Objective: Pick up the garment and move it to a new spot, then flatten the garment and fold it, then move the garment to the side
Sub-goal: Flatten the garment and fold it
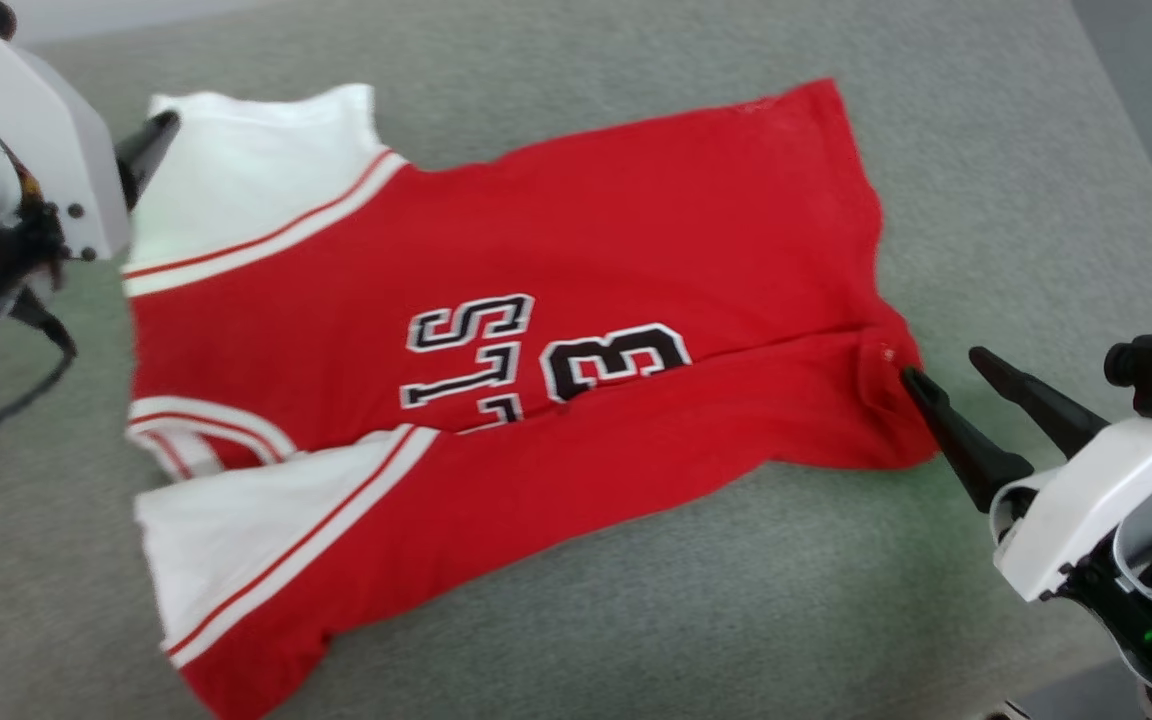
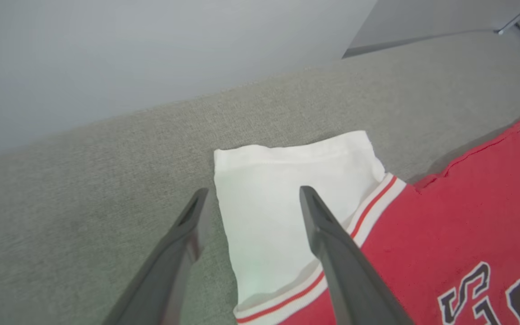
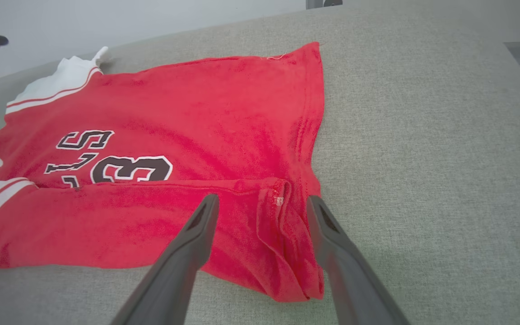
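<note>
The garment (image 1: pixel 636 230) is a red T-shirt with white sleeve ends and black-and-white lettering. It lies spread on the grey cushioned surface (image 1: pixel 576 620), its near long side folded over the middle. My left gripper (image 2: pixel 253 192) is open over the far white sleeve (image 2: pixel 287 180), one finger above the sleeve and the other beside its edge. My right gripper (image 1: pixel 944 367) is open at the garment's right end. In the right wrist view, the right gripper (image 3: pixel 262 198) straddles the bunched folded corner (image 3: pixel 282 234) of the hem without pinching it.
The grey surface (image 3: pixel 422 158) has free room to the right of the garment and along its near edge. Its right edge (image 1: pixel 1141 140) drops to a darker floor. A pale wall (image 2: pixel 106 54) rises behind the far edge.
</note>
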`<state>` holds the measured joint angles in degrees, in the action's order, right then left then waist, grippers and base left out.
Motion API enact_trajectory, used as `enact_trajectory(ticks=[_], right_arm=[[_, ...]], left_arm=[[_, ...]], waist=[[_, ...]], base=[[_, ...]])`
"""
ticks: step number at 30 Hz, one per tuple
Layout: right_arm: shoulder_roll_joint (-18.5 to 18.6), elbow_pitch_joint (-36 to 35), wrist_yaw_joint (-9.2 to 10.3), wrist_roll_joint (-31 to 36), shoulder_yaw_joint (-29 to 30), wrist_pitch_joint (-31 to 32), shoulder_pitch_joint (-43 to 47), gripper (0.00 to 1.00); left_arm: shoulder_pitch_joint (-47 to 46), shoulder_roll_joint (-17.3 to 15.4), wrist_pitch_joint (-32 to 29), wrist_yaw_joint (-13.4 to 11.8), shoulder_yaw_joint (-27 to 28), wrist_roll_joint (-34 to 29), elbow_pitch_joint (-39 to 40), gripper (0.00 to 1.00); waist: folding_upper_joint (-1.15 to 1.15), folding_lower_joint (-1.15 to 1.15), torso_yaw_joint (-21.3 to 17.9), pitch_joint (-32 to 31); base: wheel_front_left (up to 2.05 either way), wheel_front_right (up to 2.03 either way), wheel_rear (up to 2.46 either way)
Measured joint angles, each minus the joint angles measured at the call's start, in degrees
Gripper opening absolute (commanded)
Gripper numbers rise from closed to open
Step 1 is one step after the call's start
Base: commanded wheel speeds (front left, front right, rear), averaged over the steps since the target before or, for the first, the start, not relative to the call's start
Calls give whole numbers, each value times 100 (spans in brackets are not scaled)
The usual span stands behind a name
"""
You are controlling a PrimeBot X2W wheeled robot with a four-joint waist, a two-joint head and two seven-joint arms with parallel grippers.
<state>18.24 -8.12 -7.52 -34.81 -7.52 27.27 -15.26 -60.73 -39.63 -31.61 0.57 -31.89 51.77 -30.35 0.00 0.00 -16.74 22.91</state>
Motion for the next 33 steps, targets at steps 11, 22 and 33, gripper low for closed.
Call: enact_trajectory(ticks=[11,22,33], right_arm=[[-66,316,0,-100,-327,-316,-296,100],[76,400,0,-121,-414,-292,-903,100],[609,2045,0,-404,-1198,981,-3174,100]], left_arm=[[-907,201,-661,352,-349,-198,-1925,100],[-1284,477,-543,601,-505,-159,-2430,0],[-1618,913,-222,675,-822,-137,-2426,0]], waist=[[0,0,-545,451],[0,0,-465,592],[0,0,-57,768]], base=[[0,0,0],[0,0,0],[0,0,0]])
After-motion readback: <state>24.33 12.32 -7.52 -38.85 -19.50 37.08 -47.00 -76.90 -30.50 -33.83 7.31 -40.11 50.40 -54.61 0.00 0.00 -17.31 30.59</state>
